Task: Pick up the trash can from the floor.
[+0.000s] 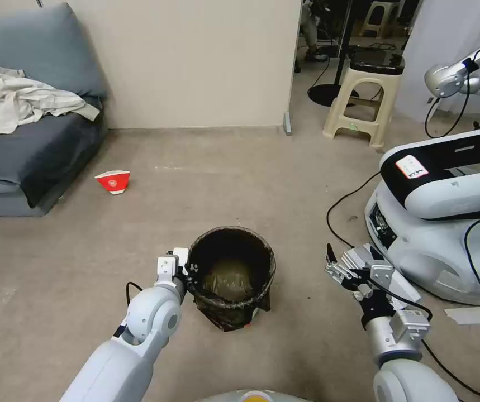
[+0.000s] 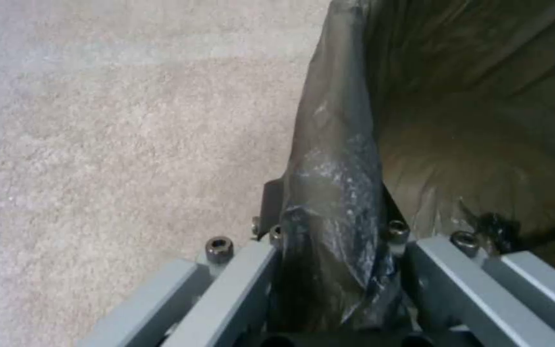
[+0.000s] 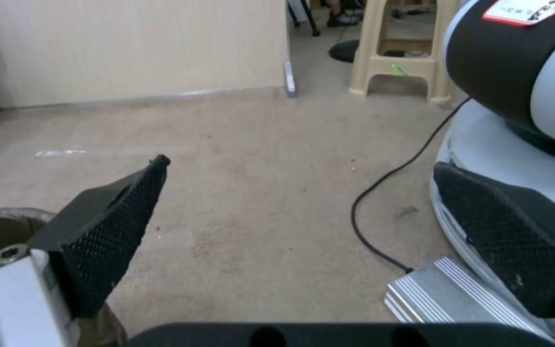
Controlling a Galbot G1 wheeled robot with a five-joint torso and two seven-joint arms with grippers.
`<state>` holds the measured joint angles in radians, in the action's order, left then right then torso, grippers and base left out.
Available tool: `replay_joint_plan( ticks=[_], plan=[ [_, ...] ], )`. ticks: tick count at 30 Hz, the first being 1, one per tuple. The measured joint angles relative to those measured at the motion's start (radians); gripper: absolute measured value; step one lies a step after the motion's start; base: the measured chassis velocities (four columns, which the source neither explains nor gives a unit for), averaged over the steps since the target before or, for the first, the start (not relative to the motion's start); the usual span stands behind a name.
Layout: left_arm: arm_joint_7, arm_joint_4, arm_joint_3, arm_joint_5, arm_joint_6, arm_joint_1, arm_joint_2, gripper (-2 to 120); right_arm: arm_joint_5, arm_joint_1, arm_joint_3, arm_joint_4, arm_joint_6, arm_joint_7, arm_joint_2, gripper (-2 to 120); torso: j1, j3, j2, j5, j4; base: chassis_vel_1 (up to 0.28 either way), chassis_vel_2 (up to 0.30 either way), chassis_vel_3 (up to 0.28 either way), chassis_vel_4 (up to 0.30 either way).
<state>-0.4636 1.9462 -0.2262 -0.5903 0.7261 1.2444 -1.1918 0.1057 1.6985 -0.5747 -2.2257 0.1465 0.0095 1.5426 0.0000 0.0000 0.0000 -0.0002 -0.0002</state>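
The trash can stands upright on the floor, and the left gripper is at its near-left rim. In the left wrist view the bag-covered rim runs straight down between the two grey fingers, one finger on the outer side over the floor and the other on the inner side over the bag's hollow; the jaws stand closed in against the rim, gripping the wall and the folded bag between them. The can's base still looks seated on the floor in the head view. The right gripper hangs apart from the can, off to its right side, beside the white base of another machine. Its black ribbed pads are spread wide with nothing held between them, where bare floor, a black cable and part of a silver ribbed metal box show; the can's rim lies outside the left pad.
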Motion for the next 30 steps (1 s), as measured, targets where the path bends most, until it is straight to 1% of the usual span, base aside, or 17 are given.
replay_joint_plan(
  ticks=[2, 3, 7, 8, 9, 12, 13, 16, 18, 20, 22, 23, 25, 26, 30],
  plan=[
    [0.0, 0.024, -0.008, -0.006, -0.027, 0.014, 0.004, 4, 0.001, -0.001, 0.0, 0.0, 0.0, 0.0, -0.001, 100, 0.0, 0.0, 0.0, 0.0001, 0.0001, 0.0, 0.0, 0.0, 0.0],
    [0.0, 0.024, -0.008, -0.006, -0.027, 0.014, 0.004, 4, 0.001, -0.001, 0.0, 0.0, 0.0, 0.0, -0.001, 100, 0.0, 0.0, 0.0, 0.0001, 0.0001, 0.0, 0.0, 0.0, 0.0],
    [0.01, 0.079, -0.029, -0.03, -0.075, 0.046, 0.017, 2, 0.006, -0.004, -0.001, 0.001, -0.001, 0.0, -0.002, 100, 0.0, 0.0, 0.0, 0.0003, 0.0002, 0.0, 0.0, 0.0, 0.0],
    [0.01, 0.079, -0.029, -0.03, -0.075, 0.046, 0.017, 2, 0.006, -0.004, -0.001, 0.001, -0.001, 0.0, -0.002, 100, 0.0, 0.0, 0.0, 0.0003, 0.0002, 0.0, 0.0, 0.0, 0.0],
    [0.017, 0.095, -0.039, -0.034, -0.098, 0.059, 0.021, 2, 0.007, -0.005, -0.002, 0.001, -0.001, 0.0, -0.002, 100, 0.0, 0.0, 0.0, 0.0003, 0.0003, 0.0, 0.0, 0.0, 0.0],
    [0.067, 0.144, -0.076, -0.049, -0.168, 0.107, 0.028, 2, 0.01, -0.009, -0.001, 0.003, -0.001, 0.0, -0.009, 100, 0.0, 0.0, 0.0, 0.0001, 0.0002, 0.0, 0.0, 0.0, 0.0],
    [0.067, 0.144, -0.076, -0.049, -0.168, 0.107, 0.028, 2, 0.01, -0.009, -0.001, 0.003, -0.001, 0.0, -0.009, 100, 0.0, 0.0, 0.0, 0.0001, 0.0002, 0.0, 0.0, 0.0, 0.0],
    [0.112, 0.201, -0.124, -0.052, -0.203, 0.172, 0.035, 1, 0.012, -0.017, 0.003, 0.004, -0.001, 0.0, -0.017, 100, 0.0, 0.0, 0.0, 0.0002, 0.0004, 0.0, 0.0, 0.0, 0.0],
    [0.12, 0.215, -0.135, -0.055, -0.209, 0.188, 0.036, 1, 0.013, -0.019, 0.004, 0.004, -0.001, 0.0, -0.018, 100, 0.0, 0.0, 0.0, 0.0002, 0.0004, 0.0, 0.0, 0.0, 0.0],
    [0.135, 0.256, -0.167, -0.078, -0.219, 0.224, 0.037, 1, 0.015, -0.021, 0.004, 0.005, 0.0, 0.0, -0.02, 100, 0.0, 0.0, 0.0, 0.0002, 0.0002, 0.0, 0.0, 0.0, 0.0],
    [0.138, 0.271, -0.177, -0.089, -0.222, 0.235, 0.037, 1, 0.017, -0.022, 0.004, 0.005, 0.0, 0.0, -0.021, 100, 0.0, 0.0, 0.0, 0.0001, 0.0002, 0.0, 0.0, 0.0, 0.0],
    [0.141, 0.296, -0.195, -0.106, -0.227, 0.255, 0.037, 1, 0.019, -0.023, 0.004, 0.006, 0.0, 0.0, -0.022, 100, 0.0, 0.0, 0.0, 0.0003, 0.0002, 0.0, 0.0, 0.0, 0.0],
    [0.146, 0.331, -0.221, -0.117, -0.259, 0.289, 0.032, 1, 0.022, -0.023, 0.003, 0.006, 0.0, 0.0, -0.025, 100, 0.0, 0.0, 0.0, 0.0002, 0.0002, 0.0, 0.0, 0.0, 0.0],
    [0.146, 0.331, -0.221, -0.117, -0.259, 0.289, 0.032, 1, 0.022, -0.023, 0.003, 0.006, 0.0, 0.0, -0.025, 100, 0.0, 0.0, 0.0, 0.0002, 0.0002, 0.0, 0.0, 0.0, 0.0],
    [0.159, 0.377, -0.252, -0.113, -0.307, 0.346, 0.009, 1, 0.025, -0.023, 0.003, 0.004, -0.001, -0.003, -0.027, 100, 0.0, 0.0, 0.0, 0.0001, 0.0002, 0.0, 0.0, 0.0, 0.0]
  ],
)
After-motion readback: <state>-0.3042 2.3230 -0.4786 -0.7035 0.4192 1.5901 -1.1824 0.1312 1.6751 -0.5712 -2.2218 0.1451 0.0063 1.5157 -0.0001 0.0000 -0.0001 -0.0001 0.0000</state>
